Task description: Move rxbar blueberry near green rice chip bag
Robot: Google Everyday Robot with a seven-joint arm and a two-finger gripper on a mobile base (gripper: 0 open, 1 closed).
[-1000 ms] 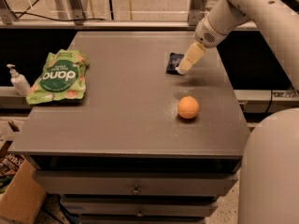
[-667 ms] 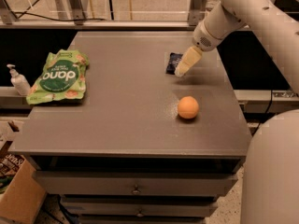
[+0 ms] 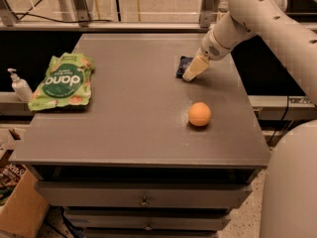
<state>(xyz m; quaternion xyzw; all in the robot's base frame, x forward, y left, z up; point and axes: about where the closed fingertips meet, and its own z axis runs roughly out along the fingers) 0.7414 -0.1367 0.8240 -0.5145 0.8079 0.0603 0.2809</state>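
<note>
**Gripper dips lower onto the blue bar; nothing else has shifted**

Over the last second my gripper (image 3: 193, 71) has sunk a little toward the tabletop. The bar, the ball and the bag lie where they were.

The grey cabinet top (image 3: 133, 133) fills the view. I use the orange ball (image 3: 199, 114) as my reference; it sits toward the top's right side. The white robot arm (image 3: 257, 14) reaches in from the upper right, beyond the ball. The green rice chip bag (image 3: 62, 81) lies flat far to the ball's left and slightly farther back, by the left edge. The gripper's tan tip sits just behind the ball and a touch left, angled down at the surface. The rxbar blueberry (image 3: 183, 65) is a small dark wrapper partly hidden under that tip, apparently in contact with it. I cannot tell whether the gripper is open or closed.

I judge this as the grasping step, with the carry not yet begun. Next I need a secure hold on the flat wrapper, a lift, then a long sweep left away from the ball to set the bar down beside the bag.
</note>
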